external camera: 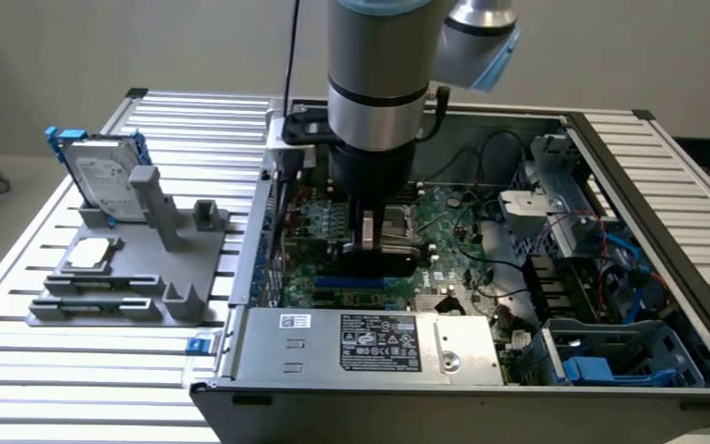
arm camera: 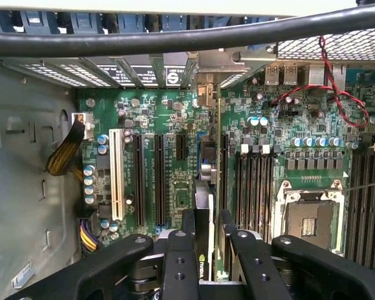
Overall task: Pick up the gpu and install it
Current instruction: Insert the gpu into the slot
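I am watching the gripper (external camera: pixel 373 242) hanging inside the open computer case (external camera: pixel 454 400), low over the green motherboard (arm camera: pixel 150 119). Its two black fingers (arm camera: pixel 179 256) are squeezing the gpu (arm camera: pixel 205 262) between them. The card is standing on its thin edge, between the long black slots (arm camera: pixel 159 181) and the memory slots (arm camera: pixel 253 187). I cannot tell if it is touching the board. It is hanging nearer to the case edge by the grey holder (external camera: pixel 133 277) than to the edge with the blue bays (external camera: pixel 602 370). On the table (external camera: pixel 34 370), near its edge at the exterior view's left, the holder is carrying a silver hard drive (external camera: pixel 99 180) with a blue frame and a small silver square (external camera: pixel 90 252).
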Available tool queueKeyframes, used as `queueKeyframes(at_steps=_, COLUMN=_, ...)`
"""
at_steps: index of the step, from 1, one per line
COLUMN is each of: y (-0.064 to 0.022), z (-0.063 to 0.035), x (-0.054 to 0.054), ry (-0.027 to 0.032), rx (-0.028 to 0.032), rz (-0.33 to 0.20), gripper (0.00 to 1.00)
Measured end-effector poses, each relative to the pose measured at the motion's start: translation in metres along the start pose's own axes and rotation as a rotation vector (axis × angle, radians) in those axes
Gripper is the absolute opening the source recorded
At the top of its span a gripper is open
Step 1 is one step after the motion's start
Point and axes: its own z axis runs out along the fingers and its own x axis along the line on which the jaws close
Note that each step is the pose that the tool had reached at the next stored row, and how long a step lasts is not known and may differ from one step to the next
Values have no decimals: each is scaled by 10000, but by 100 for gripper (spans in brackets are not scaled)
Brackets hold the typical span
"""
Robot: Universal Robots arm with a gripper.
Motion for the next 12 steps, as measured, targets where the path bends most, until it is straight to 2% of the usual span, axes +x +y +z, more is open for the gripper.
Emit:
queueKeyframes(at_steps=4, y=0, z=22, x=6, ry=-19, rx=-31, rz=2, gripper=26)
queueKeyframes(at_steps=12, y=0, z=46, x=12, ry=-46, rx=-132, rz=10, gripper=26)
